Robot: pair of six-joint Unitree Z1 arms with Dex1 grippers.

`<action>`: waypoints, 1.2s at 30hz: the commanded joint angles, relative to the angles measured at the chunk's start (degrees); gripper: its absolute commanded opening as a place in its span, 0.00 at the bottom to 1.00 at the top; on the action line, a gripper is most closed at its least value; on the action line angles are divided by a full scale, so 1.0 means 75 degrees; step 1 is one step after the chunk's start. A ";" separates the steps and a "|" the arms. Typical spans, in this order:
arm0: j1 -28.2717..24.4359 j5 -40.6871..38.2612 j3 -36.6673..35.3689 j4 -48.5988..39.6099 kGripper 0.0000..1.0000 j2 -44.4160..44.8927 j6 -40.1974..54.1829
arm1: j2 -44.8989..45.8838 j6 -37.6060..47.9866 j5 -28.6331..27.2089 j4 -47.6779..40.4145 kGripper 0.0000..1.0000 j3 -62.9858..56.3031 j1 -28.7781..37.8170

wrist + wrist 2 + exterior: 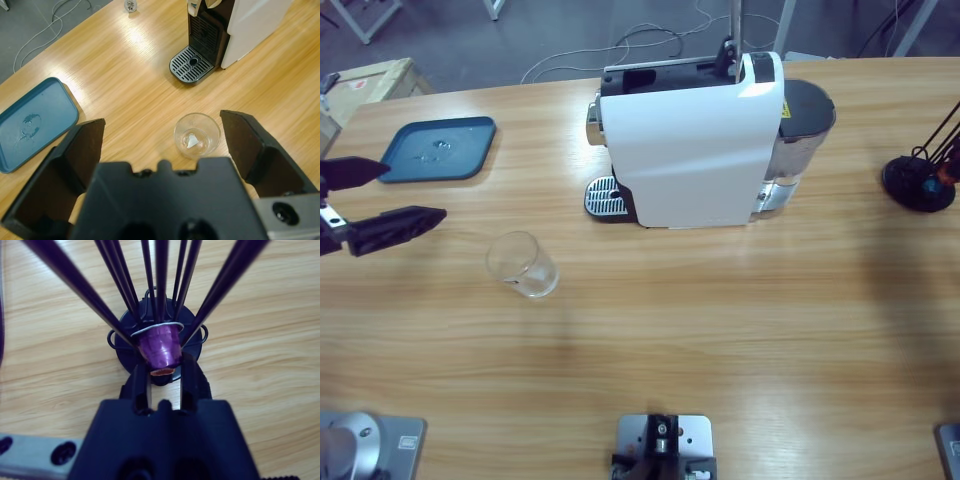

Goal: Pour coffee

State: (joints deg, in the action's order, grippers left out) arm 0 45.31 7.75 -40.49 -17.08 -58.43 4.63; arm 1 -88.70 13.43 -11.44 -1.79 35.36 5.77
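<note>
A clear glass tumbler (522,264) (197,135) stands upright on the wooden table, in front of and left of the white coffee machine (695,140). No amber coffee shows in it. My left gripper (410,190) (162,120) is open at the table's left edge, a short way from the tumbler, which sits just beyond the jaw tips. My right gripper (165,367) is shut on a purple capsule (160,347) that hangs in a black wire capsule holder (155,315) (918,183).
The machine's metal drip grate (605,197) (192,64) faces the left side. A dark blue tray (438,148) (35,122) with a few water drops lies at the back left. A grey water tank (800,140) sits on the machine's right.
</note>
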 commanded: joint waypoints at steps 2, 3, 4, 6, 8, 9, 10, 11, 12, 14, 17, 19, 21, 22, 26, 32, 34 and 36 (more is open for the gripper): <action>0.0099 -0.0072 0.0278 -0.0122 0.99 -0.0060 -0.0050 | 0.1176 -0.0141 0.0004 0.0321 0.00 0.0259 -0.0078; 0.0109 -0.0072 0.0278 -0.0125 0.99 -0.0060 -0.0055 | 0.1284 -0.0143 -0.0010 0.0441 0.00 0.0278 -0.0078; 0.0111 -0.0072 0.0278 -0.0125 0.99 -0.0060 -0.0055 | 0.1413 -0.0138 -0.0028 0.0572 0.00 0.0311 -0.0078; 0.0116 -0.0072 0.0287 -0.0125 0.99 -0.0051 -0.0055 | 0.1779 -0.0138 -0.0075 0.0919 0.00 0.0454 0.0018; 0.0130 -0.0072 0.0278 -0.0115 0.99 -0.0063 -0.0055 | 0.2147 -0.0138 -0.0216 0.1324 0.00 0.0669 0.0149; 0.0155 -0.0072 0.0283 -0.0113 0.99 -0.0075 -0.0055 | 0.2325 -0.0138 -0.0289 0.1549 0.00 0.0805 0.0210; 0.0160 -0.0072 0.0278 -0.0113 0.99 -0.0084 -0.0055 | 0.2496 -0.0138 -0.0364 0.1767 0.00 0.0937 0.0283; 0.0179 -0.0072 0.0287 -0.0113 0.99 -0.0084 -0.0055 | 0.2669 -0.0138 -0.0446 0.1976 0.00 0.1056 0.0381; 0.0202 -0.0072 0.0290 -0.0113 0.99 -0.0093 -0.0055 | 0.2845 -0.0138 -0.0525 0.2147 0.00 0.1152 0.0519; 0.0235 -0.0072 0.0290 -0.0113 0.99 -0.0096 -0.0055 | 0.3206 -0.0188 -0.0722 0.2440 0.00 0.1328 0.0920; 0.0261 -0.0072 0.0299 -0.0113 0.99 -0.0107 -0.0055 | 0.3588 -0.0197 -0.0865 0.2913 0.00 0.1642 0.1349; 0.0273 -0.0072 0.0301 -0.0101 0.99 -0.0107 -0.0055 | 0.3787 -0.0213 -0.0835 0.3157 0.00 0.1818 0.1722; 0.0275 -0.0072 0.0301 -0.0085 0.99 -0.0107 -0.0055 | 0.3865 -0.0431 -0.0441 0.3253 0.00 0.1947 0.2359; 0.0280 -0.0072 0.0299 -0.0078 0.99 -0.0107 -0.0055 | 0.3752 -0.0708 0.0035 0.3291 0.00 0.2019 0.2978; 0.0287 -0.0058 0.0252 -0.0103 0.99 -0.0039 0.0018 | 0.2641 -0.1591 0.0881 0.3591 0.00 0.2830 0.5486; 0.0287 -0.0037 0.0109 -0.0251 0.99 0.0090 0.0184 | 0.0447 -0.2684 0.1708 0.3917 0.00 0.4935 0.6414; 0.0287 -0.0037 0.0072 -0.0291 0.99 0.0136 0.0203 | -0.0239 -0.3305 0.1828 0.4224 0.00 0.5741 0.6449; 0.0287 -0.0025 0.0037 -0.0366 0.99 0.0209 0.0215 | -0.0790 -0.3661 0.1816 0.4324 0.00 0.6320 0.6449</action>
State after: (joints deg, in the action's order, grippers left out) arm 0 47.04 7.73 -40.40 -18.06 -58.42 5.07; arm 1 -78.74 -5.30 -0.08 26.68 70.56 52.69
